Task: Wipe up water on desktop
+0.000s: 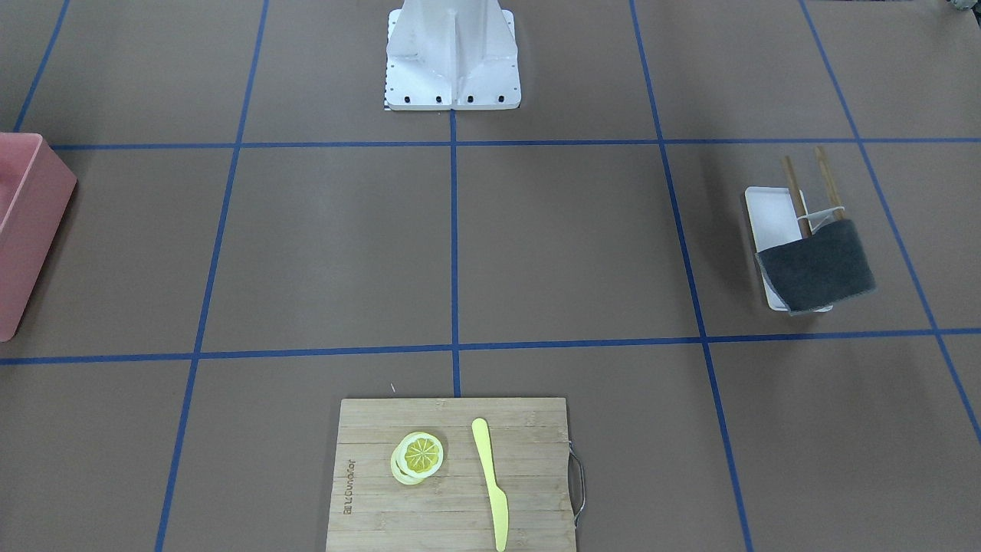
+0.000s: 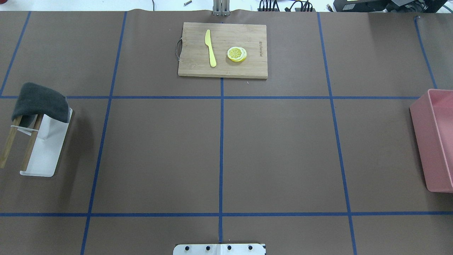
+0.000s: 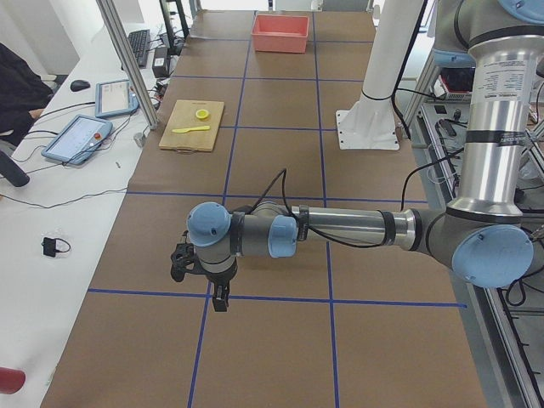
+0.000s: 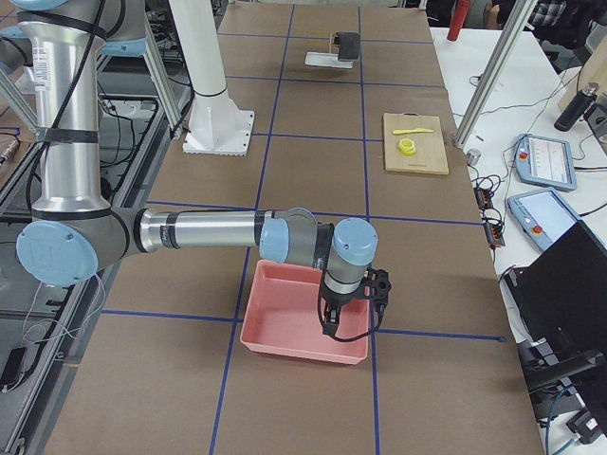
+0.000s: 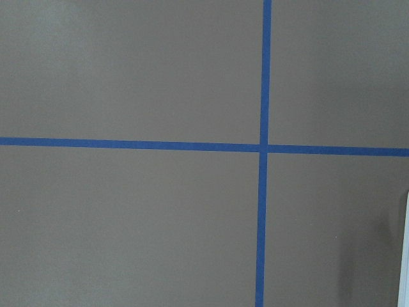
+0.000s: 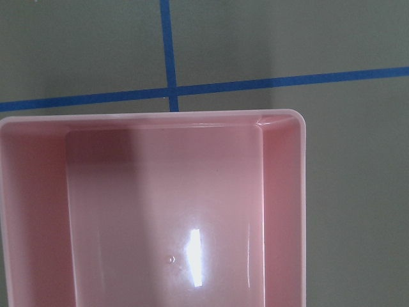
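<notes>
The desktop (image 2: 159,152) is a matte brown surface crossed by blue tape lines; I can make out no water on it. A dark grey cloth (image 2: 39,101) hangs over a wooden rack on a white tray (image 2: 46,156) at my left. My left gripper (image 3: 219,299) points down over a tape crossing, near the tray, whose white edge (image 5: 404,256) shows in the left wrist view. My right gripper (image 4: 330,325) hangs over the pink bin (image 4: 285,327). Both grippers show only in the side views, so I cannot tell whether they are open or shut.
A bamboo cutting board (image 2: 247,69) with a yellow knife (image 2: 210,47) and lemon slices (image 2: 237,54) lies at the far middle. The pink bin (image 2: 433,141) stands at the right edge. The white robot base (image 1: 452,69) stands at the near middle.
</notes>
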`<state>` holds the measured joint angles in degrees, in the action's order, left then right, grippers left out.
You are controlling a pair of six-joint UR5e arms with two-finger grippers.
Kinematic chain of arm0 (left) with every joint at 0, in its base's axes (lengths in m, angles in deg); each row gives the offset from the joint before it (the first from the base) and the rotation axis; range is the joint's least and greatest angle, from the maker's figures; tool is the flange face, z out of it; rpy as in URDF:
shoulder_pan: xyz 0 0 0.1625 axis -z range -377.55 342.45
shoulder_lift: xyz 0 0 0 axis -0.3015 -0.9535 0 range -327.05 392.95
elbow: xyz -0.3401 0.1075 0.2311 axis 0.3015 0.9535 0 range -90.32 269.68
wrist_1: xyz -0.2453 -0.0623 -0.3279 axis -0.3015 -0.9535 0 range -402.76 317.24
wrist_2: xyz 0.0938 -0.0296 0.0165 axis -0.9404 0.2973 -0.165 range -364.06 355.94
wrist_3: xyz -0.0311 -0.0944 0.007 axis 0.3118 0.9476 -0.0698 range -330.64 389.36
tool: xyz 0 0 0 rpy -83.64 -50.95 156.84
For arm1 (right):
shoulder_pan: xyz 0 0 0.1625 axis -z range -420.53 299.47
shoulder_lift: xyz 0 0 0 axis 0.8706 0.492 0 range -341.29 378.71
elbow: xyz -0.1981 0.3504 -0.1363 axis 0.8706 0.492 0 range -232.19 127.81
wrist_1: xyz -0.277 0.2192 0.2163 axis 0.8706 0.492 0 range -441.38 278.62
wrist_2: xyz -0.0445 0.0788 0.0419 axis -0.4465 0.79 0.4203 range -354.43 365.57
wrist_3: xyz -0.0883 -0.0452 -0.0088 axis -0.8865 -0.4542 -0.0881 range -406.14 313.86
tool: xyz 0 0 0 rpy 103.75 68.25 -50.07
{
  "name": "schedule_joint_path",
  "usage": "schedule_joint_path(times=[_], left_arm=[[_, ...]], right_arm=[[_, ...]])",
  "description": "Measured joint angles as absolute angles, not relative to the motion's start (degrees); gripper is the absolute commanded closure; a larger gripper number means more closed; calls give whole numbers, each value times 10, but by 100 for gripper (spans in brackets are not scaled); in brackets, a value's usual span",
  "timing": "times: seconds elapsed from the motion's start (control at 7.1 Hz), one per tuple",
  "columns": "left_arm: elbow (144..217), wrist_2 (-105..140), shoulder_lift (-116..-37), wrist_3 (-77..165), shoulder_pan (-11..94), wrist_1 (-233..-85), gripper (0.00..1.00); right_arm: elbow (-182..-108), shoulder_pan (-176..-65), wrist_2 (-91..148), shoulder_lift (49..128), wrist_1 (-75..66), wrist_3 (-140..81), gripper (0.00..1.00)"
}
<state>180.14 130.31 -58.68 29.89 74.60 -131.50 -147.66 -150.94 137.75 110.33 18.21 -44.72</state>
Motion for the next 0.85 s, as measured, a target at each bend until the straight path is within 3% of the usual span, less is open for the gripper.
schedule_joint_path(times=[0.85], left_arm=[[1810, 1303, -580, 297, 746, -1313, 2]], right_arm=[[-1483, -1510, 1388, 1101, 182, -448, 0]])
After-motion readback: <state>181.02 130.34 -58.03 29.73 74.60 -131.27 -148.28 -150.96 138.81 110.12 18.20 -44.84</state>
